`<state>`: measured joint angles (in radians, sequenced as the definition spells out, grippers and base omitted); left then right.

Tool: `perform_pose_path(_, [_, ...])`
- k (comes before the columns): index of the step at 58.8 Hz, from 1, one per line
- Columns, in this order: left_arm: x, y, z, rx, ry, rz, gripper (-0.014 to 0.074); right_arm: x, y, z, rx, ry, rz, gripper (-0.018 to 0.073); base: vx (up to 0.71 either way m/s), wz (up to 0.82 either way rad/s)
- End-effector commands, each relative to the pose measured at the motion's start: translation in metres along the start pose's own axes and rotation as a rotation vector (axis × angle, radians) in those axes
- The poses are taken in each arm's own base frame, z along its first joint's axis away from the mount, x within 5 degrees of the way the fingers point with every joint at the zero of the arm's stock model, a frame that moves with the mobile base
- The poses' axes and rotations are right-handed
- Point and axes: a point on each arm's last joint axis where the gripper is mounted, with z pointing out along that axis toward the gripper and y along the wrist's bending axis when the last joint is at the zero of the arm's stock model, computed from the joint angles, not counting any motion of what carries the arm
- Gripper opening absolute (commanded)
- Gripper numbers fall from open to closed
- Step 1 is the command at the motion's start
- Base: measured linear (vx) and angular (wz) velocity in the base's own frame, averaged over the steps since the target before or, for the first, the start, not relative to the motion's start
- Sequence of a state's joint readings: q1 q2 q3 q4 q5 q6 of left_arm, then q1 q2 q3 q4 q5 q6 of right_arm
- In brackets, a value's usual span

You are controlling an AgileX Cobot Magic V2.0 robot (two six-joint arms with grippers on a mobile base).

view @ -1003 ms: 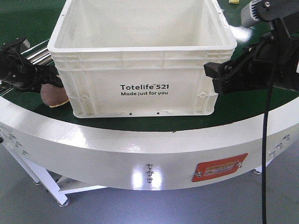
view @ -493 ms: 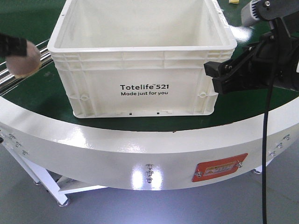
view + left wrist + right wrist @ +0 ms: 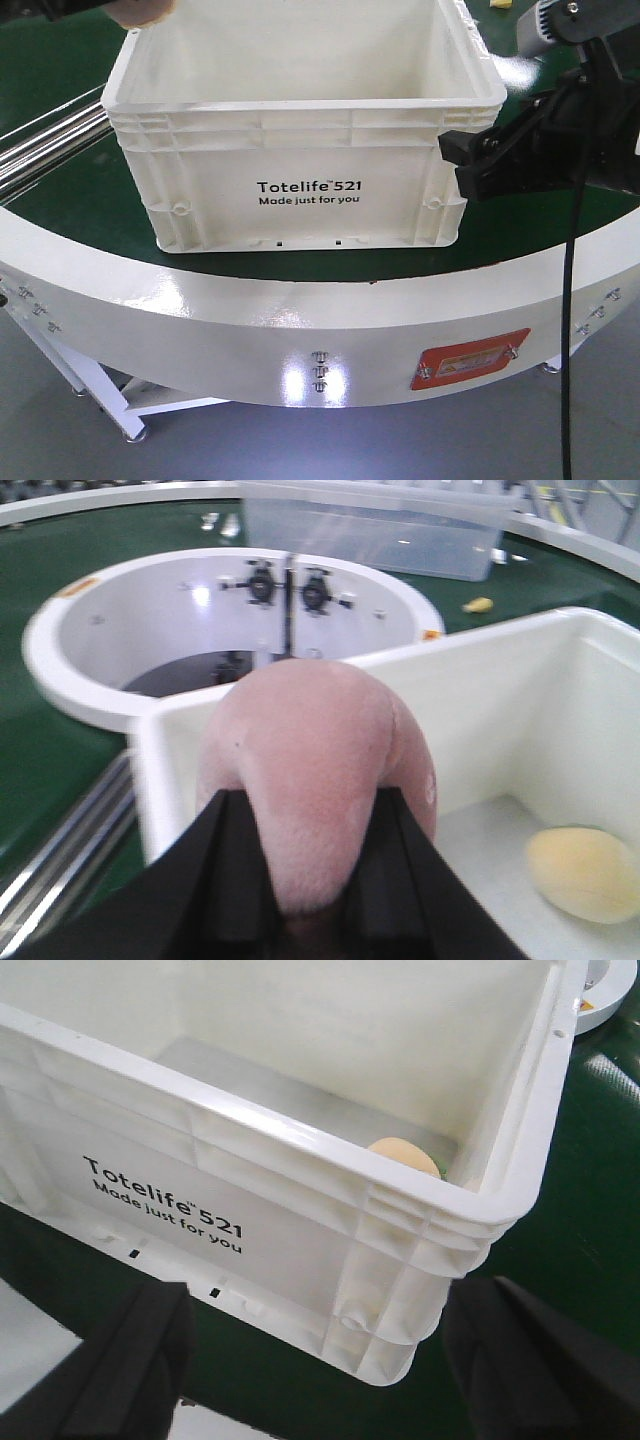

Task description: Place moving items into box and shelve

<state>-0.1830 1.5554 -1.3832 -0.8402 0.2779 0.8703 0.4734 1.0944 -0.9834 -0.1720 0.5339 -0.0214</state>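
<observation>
My left gripper (image 3: 315, 825) is shut on the brown-pink plush ball (image 3: 310, 750) and holds it over the left rim of the white "Totelife 521" box (image 3: 300, 130). In the front view this ball (image 3: 143, 12) shows at the top edge, above the box's far left corner. The yellow-orange plush ball (image 3: 585, 872) lies on the box floor, also seen over the rim in the right wrist view (image 3: 403, 1154). My right gripper (image 3: 462, 165) hangs open just outside the box's front right corner, touching nothing.
The box stands on a curved green conveyor belt (image 3: 520, 225) with a white outer rim (image 3: 300, 310). Metal rollers (image 3: 45, 150) lie to its left. Behind it are a white inner ring (image 3: 80, 670), a clear plastic bin (image 3: 380, 535) and a small yellow item (image 3: 478, 605).
The left gripper has lifted the brown-pink ball from the belt at the box's left side up and over the box's far left corner. The right arm has stayed still.
</observation>
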Motion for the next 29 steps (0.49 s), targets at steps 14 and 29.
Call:
perform_pose_path(14, [0.004, -0.025, 0.023, 0.04, -0.014, -0.008, 0.0621, -0.016, -0.003, -0.012, 0.018, -0.129, -0.011, 0.0556, 0.0, 0.0])
perform_pose_path(29, [-0.014, -0.033, 0.001, 0.106, -0.023, 0.014, 0.0708, -0.021, -0.017, -0.015, 0.064, -0.148, 0.083, 0.0556, 0.0, 0.0])
